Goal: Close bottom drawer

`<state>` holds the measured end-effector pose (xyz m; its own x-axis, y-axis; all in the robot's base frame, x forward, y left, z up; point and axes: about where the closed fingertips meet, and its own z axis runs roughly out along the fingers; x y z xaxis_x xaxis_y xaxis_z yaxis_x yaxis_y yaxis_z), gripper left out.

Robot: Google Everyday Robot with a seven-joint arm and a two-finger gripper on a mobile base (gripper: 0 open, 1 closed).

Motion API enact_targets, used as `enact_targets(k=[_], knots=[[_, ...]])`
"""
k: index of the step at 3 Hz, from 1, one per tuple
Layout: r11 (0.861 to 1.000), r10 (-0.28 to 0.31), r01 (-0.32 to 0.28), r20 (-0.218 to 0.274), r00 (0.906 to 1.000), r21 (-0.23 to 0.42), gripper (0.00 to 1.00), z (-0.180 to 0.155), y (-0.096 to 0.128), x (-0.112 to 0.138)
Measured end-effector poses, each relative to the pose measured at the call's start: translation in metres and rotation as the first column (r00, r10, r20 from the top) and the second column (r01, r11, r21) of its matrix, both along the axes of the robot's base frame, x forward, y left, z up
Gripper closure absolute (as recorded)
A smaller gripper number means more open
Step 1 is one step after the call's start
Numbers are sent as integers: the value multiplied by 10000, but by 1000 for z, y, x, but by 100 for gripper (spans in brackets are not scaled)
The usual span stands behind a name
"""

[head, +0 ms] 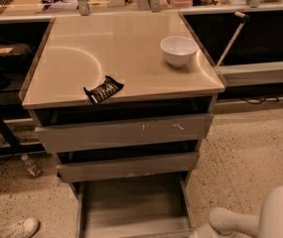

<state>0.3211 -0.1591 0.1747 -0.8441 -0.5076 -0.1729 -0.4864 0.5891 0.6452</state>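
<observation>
While the bottom drawer (pixel 131 205) stands pulled well out of the cabinet, its bare grey tray lies open to view and its slim front reaches the lower edge of the frame. Above it, the middle drawer (pixel 128 166) sticks out a little, and the top drawer (pixel 126 131), whose front shows pale scratches, sticks out a little as well, with a dark gap over each.

The counter (pixel 131 38) on top of the cabinet carries a white bowl (pixel 178 50) near the middle of its right edge. A black snack packet (pixel 103 90) lies near the front edge, left of centre and well apart from the bowl.

At the lower right corner, the robot's white arm (pixel 275 214) comes into the frame over the speckled floor (pixel 250 152), just beside the right side of the open drawer. The gripper is outside the view, so I cannot tell its state.

On the floor to the left of the cabinet, a small bottle (pixel 32 166) stands upright. A white shoe (pixel 18 228) shows at the bottom left corner.
</observation>
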Motion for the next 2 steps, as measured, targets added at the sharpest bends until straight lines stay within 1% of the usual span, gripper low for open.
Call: enact_targets(k=[1, 2], knots=[[9998, -193, 193, 55, 9998, -61, 100, -7, -2, 5], [9980, -631, 632, 91, 9980, -82, 100, -16, -2, 20]])
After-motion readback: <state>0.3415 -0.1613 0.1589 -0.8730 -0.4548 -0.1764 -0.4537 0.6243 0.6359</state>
